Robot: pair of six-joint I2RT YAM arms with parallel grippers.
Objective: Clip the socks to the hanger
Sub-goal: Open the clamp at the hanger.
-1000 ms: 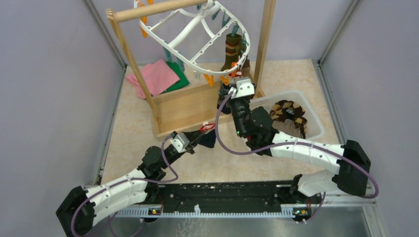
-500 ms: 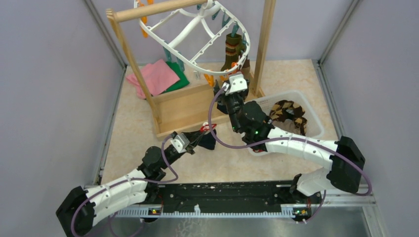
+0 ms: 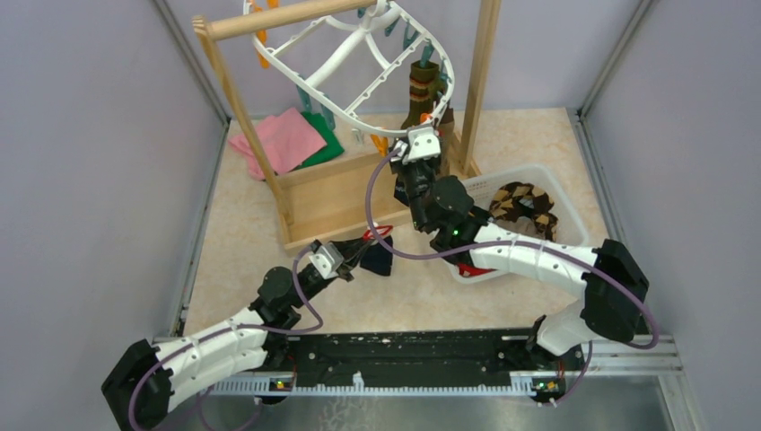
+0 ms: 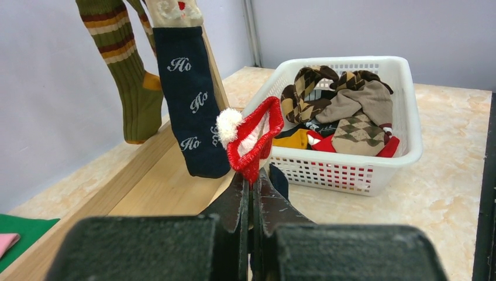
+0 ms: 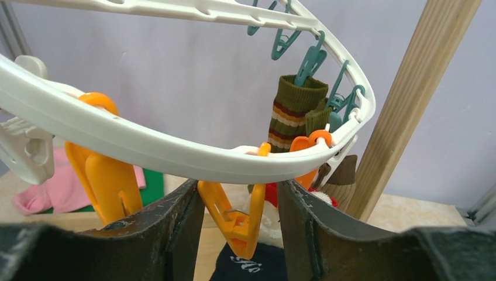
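The white hanger (image 3: pixel 359 63) hangs tilted from the wooden pole. In the right wrist view its rim (image 5: pixel 175 149) crosses just above my open right gripper (image 5: pixel 238 199). An orange clip (image 5: pixel 237 219) hangs between the jaws, close to the left finger (image 5: pixel 175 225). An olive striped sock (image 5: pixel 289 114) hangs from a teal clip, and a navy sock (image 4: pixel 190 99) hangs beside it. My left gripper (image 4: pixel 253 178) is shut on the red-white cuff of a dark navy sock (image 4: pixel 251 137), low by the rack's base (image 3: pixel 375 254).
A white slotted basket (image 3: pixel 574 235) at the right holds several socks, argyle on top (image 3: pixel 525 205). The wooden rack's box base (image 3: pixel 341 189) and right post (image 3: pixel 480 81) stand close to my right arm. Pink and green cloths (image 3: pixel 283 139) lie behind the rack.
My right gripper has moved to the left, in under the hanger's rim around the orange clip. The left arm and its sock have hardly moved.
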